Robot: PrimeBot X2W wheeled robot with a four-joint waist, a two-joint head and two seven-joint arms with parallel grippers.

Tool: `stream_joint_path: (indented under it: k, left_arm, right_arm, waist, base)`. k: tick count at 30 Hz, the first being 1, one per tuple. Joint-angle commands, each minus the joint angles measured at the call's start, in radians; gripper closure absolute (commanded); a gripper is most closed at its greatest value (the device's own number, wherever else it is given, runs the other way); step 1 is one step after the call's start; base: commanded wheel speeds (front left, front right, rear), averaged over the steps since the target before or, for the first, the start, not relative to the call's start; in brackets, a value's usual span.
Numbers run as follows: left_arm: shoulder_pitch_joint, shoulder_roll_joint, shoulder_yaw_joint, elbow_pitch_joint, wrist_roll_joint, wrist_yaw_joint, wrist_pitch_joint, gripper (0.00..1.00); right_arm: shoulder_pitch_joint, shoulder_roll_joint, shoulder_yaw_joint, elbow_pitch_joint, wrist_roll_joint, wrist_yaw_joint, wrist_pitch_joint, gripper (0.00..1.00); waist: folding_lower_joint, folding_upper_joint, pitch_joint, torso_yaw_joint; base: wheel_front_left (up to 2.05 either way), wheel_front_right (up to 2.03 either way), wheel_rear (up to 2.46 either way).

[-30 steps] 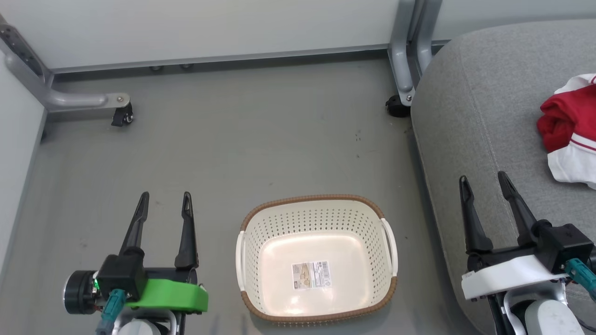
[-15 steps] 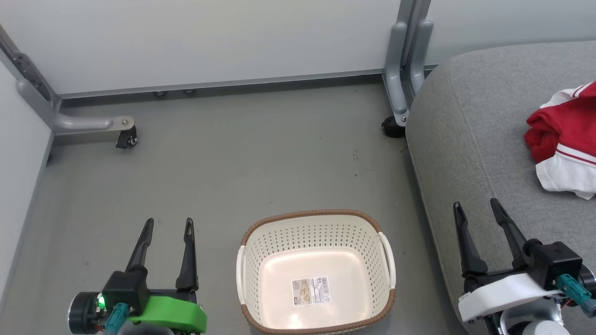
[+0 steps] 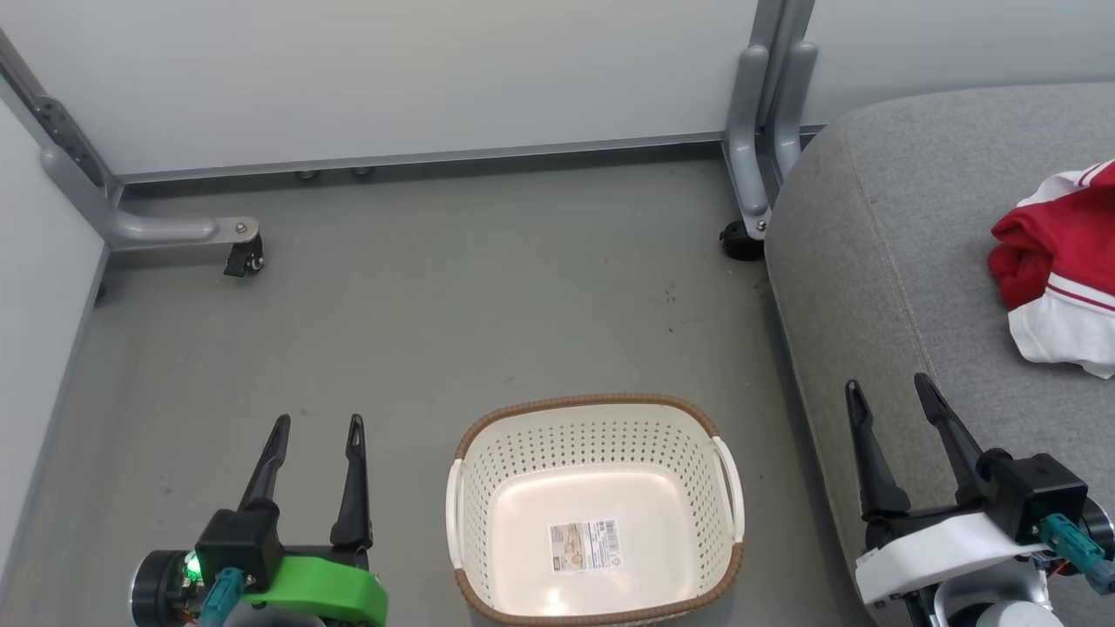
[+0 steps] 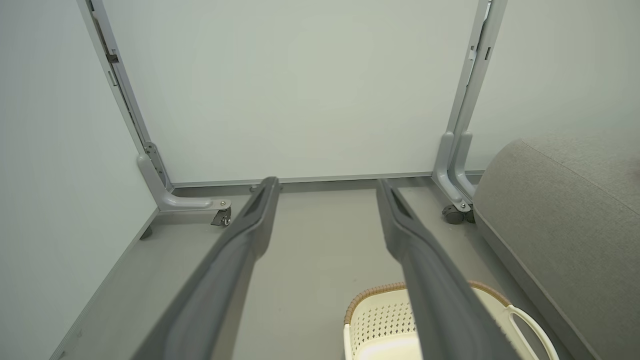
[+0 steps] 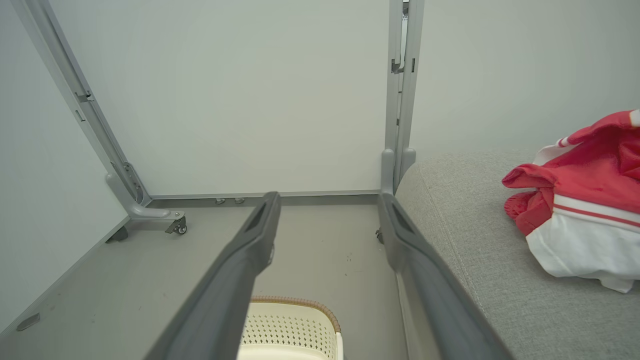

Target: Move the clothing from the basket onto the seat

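The cream perforated basket (image 3: 595, 435) with a brown rim stands on the grey floor, bottom centre of the head view; nothing lies in it but a paper label (image 3: 583, 545). Red and white clothing (image 3: 1056, 272) lies bunched on the grey seat (image 3: 880, 226) at the right, also seen as clothing (image 5: 582, 200) on the seat (image 5: 465, 200) in the right wrist view. My left gripper (image 3: 317, 425) hangs open left of the basket, nothing between its fingers. My right gripper (image 3: 886, 388) is open over the seat's front edge, well short of the clothing.
Pale partition walls close the back and left. A grey frame leg with a castor (image 3: 244, 257) stands at the back left, and another post with a castor (image 3: 740, 239) rises beside the seat's corner. Bare grey floor (image 3: 488, 296) lies between basket and wall.
The head camera tilted, so the whole picture slid downward and the wall shows more. Both grippers stay open and keep their places beside the basket and over the seat.
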Motion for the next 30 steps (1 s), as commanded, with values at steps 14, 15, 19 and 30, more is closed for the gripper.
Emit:
stream_joint_path:
  k: [14, 15, 19, 30]
  left_arm:
    - [-0.006, -0.005, 0.017, 0.029, -0.101, -0.011, 0.028, 1.0]
    - [-0.007, -0.005, 0.02, 0.029, -0.119, -0.012, 0.032, 1.0]
    - [-0.012, -0.005, 0.031, 0.03, -0.196, -0.017, 0.052, 1.0]
    - [-0.027, -0.005, 0.059, 0.034, -0.392, -0.029, 0.101, 1.0]
  right_arm:
    - [-0.004, -0.002, 0.004, 0.03, 0.115, 0.0, 0.006, 1.0]
    - [-0.007, -0.004, 0.003, 0.034, 0.134, 0.0, 0.008, 1.0]
    - [-0.021, -0.01, 0.004, 0.053, 0.218, 0.0, 0.016, 1.0]
    - [-0.05, -0.021, 0.003, 0.095, 0.425, 0.0, 0.035, 1.0]
  waist:
    - [0.0, 0.0, -0.001, 0.002]
    - [0.0, 0.0, -0.001, 0.002]
    - [0.0, 0.0, -0.003, 0.001]
    - [0.0, 0.0, -0.009, 0.0]
  base:
    - [0.0, 0.0, 0.0]
    - [0.0, 0.0, 0.0]
    - [0.0, 0.0, 0.0]
    - [0.0, 0.0, 0.0]
